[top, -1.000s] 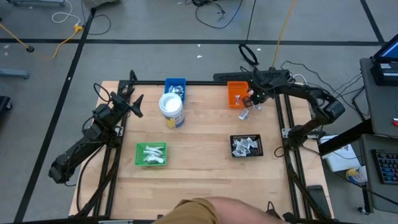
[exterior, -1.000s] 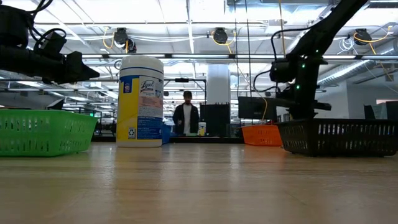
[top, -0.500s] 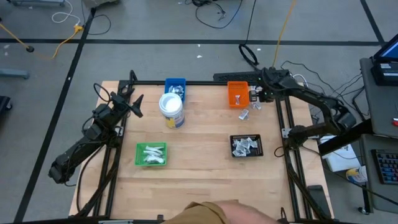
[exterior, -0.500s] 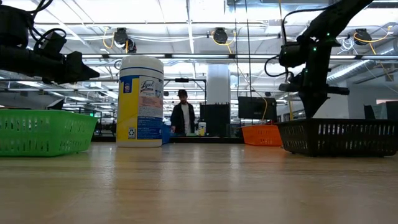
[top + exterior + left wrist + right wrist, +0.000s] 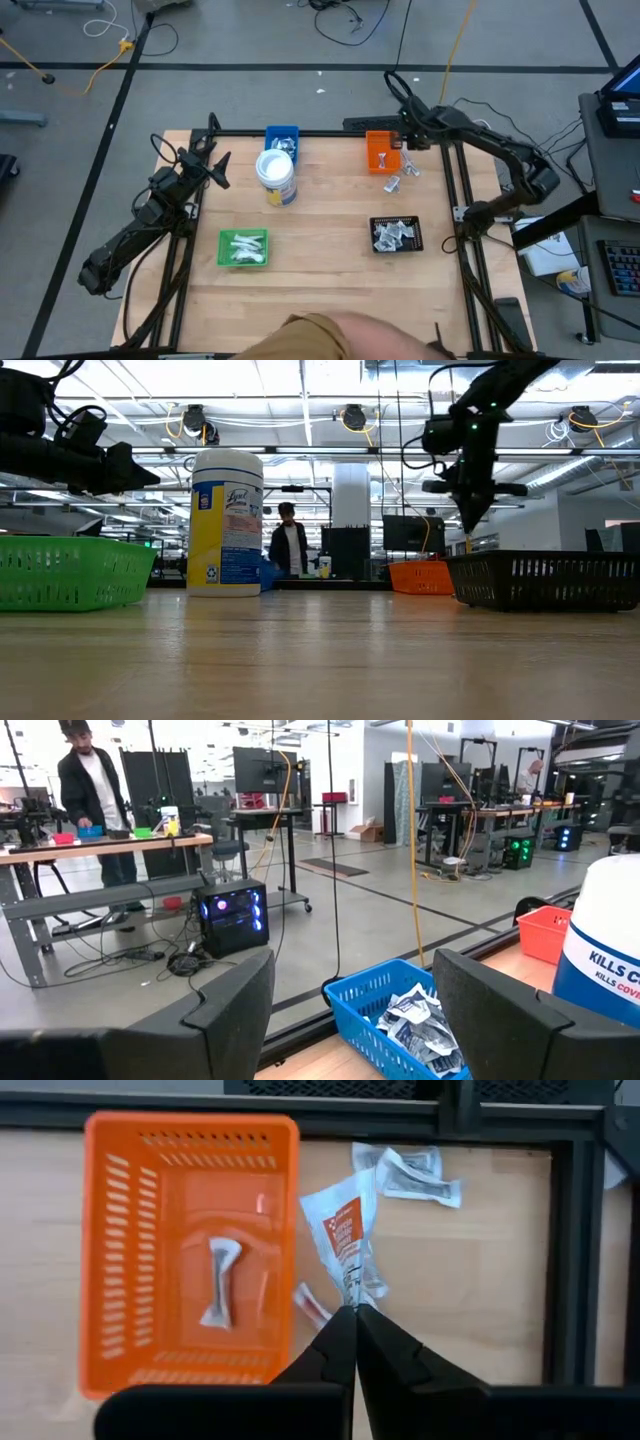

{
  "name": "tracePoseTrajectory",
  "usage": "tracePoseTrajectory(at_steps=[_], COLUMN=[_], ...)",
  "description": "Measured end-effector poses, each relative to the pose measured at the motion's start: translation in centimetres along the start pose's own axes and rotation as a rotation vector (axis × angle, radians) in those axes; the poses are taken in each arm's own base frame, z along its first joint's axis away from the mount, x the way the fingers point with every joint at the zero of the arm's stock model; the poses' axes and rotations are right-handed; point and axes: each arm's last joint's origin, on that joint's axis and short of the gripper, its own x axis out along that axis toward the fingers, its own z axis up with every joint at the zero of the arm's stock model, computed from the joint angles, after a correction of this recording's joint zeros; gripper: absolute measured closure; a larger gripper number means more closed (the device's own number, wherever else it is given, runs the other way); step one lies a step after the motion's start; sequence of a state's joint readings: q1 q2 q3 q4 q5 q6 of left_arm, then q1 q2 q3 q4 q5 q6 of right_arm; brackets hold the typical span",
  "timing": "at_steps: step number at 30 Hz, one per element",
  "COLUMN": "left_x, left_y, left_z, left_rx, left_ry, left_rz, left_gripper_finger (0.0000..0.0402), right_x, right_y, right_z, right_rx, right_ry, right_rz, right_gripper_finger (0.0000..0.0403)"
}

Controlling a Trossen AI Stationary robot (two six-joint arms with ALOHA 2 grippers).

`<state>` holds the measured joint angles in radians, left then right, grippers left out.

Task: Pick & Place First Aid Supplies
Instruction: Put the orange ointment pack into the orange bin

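Right wrist view looks down past my right gripper (image 5: pixel 352 1320), whose two dark fingers are pinched together on one end of a white paper packet with red print (image 5: pixel 345 1240). The packet's long axis runs away from my fingertips toward the table's black frame, its free end tilted slightly toward the orange plastic basket (image 5: pixel 120 1250), and it hangs above bare wood just beside that basket's perforated wall. Inside the basket lies a small white wrapped piece, pinched at its middle (image 5: pixel 220 1285), its long axis roughly parallel to the basket's long sides. Two more silvery-grey packets (image 5: pixel 410 1172) lie flat on the wood near the frame rail. In the high view my right gripper (image 5: pixel 399 142) sits over the far right of the wooden table (image 5: pixel 330 270), next to the orange basket; I cannot make out the held packet from there. My left gripper (image 5: pixel 217 160) waits, fingers spread wide and holding nothing, near the far left edge, facing the blue plastic basket of crumpled silver packets (image 5: pixel 400 1020) and the white cylindrical tub with a blue label (image 5: pixel 275 175).
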<state>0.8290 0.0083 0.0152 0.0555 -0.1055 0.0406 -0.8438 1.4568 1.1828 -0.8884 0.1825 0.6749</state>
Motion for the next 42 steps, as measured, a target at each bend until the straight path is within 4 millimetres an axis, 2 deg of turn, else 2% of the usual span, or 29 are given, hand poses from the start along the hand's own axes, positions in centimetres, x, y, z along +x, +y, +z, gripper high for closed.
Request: tracePoseTrajectory(at_steps=[13, 24, 30, 34, 38, 42], left_x=[0.0, 0.0, 0.0, 0.0, 0.0, 0.0], left_y=[0.0, 0.0, 0.0, 0.0, 0.0, 0.0], left_z=[0.0, 0.0, 0.0, 0.0, 0.0, 0.0], left_rx=[0.000, 0.000, 0.000, 0.000, 0.000, 0.000], left_ry=[0.000, -0.001, -0.001, 0.000, 0.000, 0.000], left_rz=[0.000, 0.000, 0.000, 0.000, 0.000, 0.000], left_gripper_finger=[0.0128, 0.0128, 0.0128, 0.0128, 0.0128, 0.0128], right_x=[0.3, 4.3, 6.3, 6.7, 6.7, 6.5], right_y=[4.6, 7.6, 8.2, 8.3, 8.3, 8.2], right_z=[3.4, 1.7, 1.1, 1.1, 1.1, 1.2], right_rx=[-0.013, -0.061, -0.080, -0.082, -0.081, -0.084], right_ry=[0.055, 0.172, 0.214, 0.224, 0.223, 0.220], right_rz=[0.009, -0.006, -0.043, -0.049, -0.048, -0.040], right_gripper_finger=[0.0403, 0.0403, 0.0403, 0.0401, 0.0377, 0.0326])
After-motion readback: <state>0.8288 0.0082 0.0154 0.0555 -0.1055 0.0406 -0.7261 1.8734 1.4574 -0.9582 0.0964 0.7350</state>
